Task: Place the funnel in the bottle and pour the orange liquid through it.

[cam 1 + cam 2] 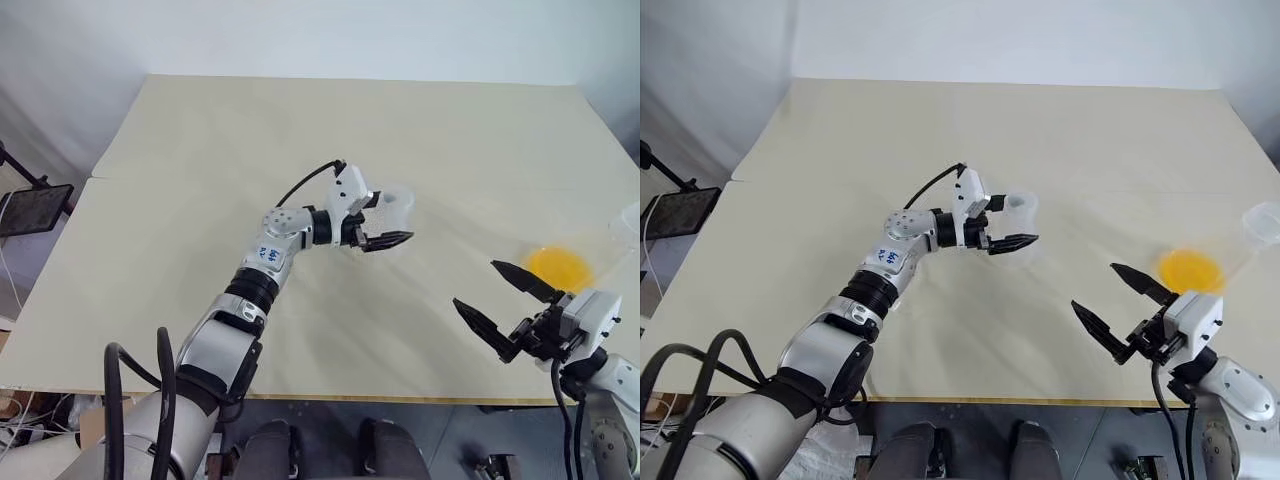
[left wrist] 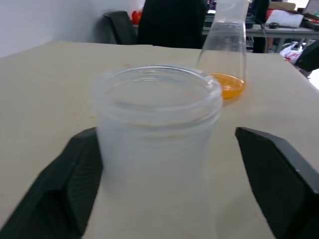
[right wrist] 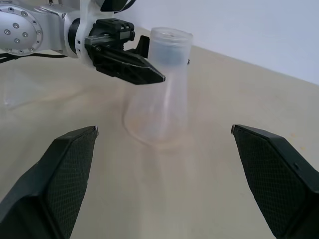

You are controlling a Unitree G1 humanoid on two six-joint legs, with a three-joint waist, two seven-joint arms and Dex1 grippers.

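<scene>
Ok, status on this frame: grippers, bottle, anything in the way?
Left gripper open, fingers either side of the empty bottle's neck, no grip visible. Right gripper open, empty. Orange liquid in the flask, standing apart. Nothing in the way.

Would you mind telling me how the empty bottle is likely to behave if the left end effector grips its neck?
The bottle looks empty, so probably light. Its wide base and narrow neck suggest it stands steadily, though a sideways push at the neck could tip or slide it. The smooth clear wall may be slippery between the black fingers of the left end effector.
</scene>
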